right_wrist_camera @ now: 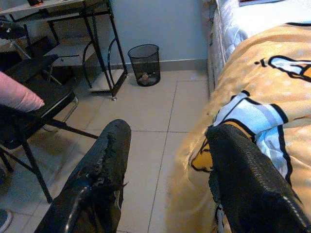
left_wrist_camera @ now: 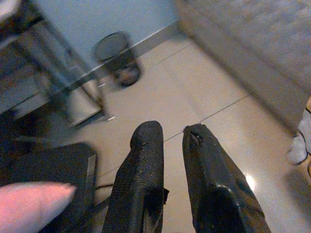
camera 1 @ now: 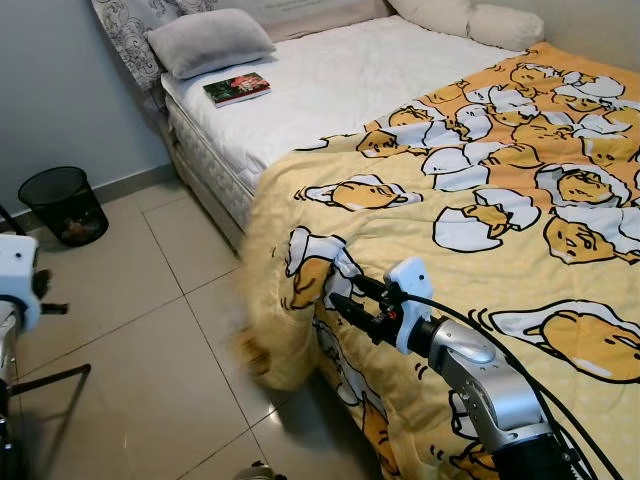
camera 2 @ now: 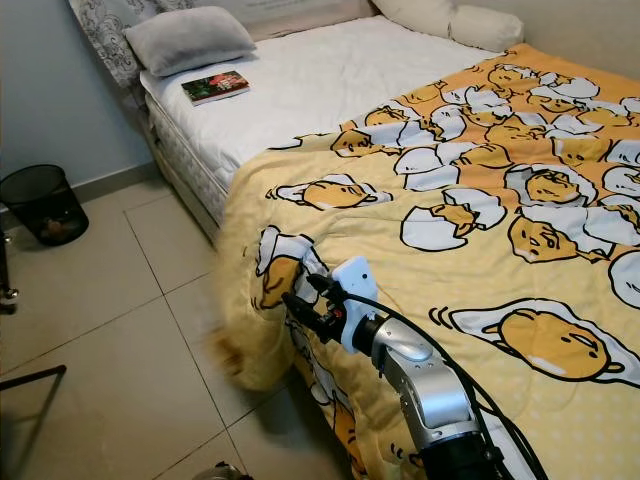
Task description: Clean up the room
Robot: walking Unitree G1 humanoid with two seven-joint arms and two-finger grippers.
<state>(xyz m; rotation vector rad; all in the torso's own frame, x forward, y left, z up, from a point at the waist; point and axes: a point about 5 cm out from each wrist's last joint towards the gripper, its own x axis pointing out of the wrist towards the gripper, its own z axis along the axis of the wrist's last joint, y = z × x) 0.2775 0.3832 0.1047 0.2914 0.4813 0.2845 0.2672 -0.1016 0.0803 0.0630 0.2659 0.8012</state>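
A yellow blanket printed with egg cartoons covers most of the bed and hangs over its side towards the floor. My right gripper is open at the blanket's hanging edge, level with the mattress side. In the right wrist view one finger lies against the blanket and the other finger is over the floor, with nothing between them. The blanket's lower corner looks blurred. My left gripper is partly open, held low over the tiles at my left. A book lies on the white sheet beside a grey pillow.
A black mesh bin stands by the wall left of the bed. The right wrist view has a desk frame and a black chair with something pink on it. Beige tiled floor lies between me and the bed.
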